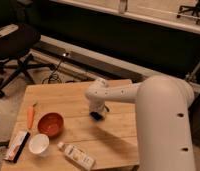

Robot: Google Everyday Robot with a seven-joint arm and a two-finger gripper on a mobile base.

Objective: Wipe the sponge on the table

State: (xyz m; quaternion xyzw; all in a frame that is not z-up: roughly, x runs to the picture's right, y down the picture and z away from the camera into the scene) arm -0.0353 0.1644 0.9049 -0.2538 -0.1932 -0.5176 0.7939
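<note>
The sponge (96, 116) is a small dark pad lying on the light-brown wooden table (113, 140), near its middle. My gripper (97, 113) comes down from the white arm right on top of the sponge, pressing it to the wood. The arm's white wrist covers most of the gripper. The bulky white forearm fills the right side of the view and hides the table's right part.
A red bowl (50, 123) sits left of the sponge. A white cup (38, 144), a carrot (30, 114), a flat packet (17, 145) and a white bottle (76, 155) lie along the left and front. An office chair (15, 45) stands beyond the table's left.
</note>
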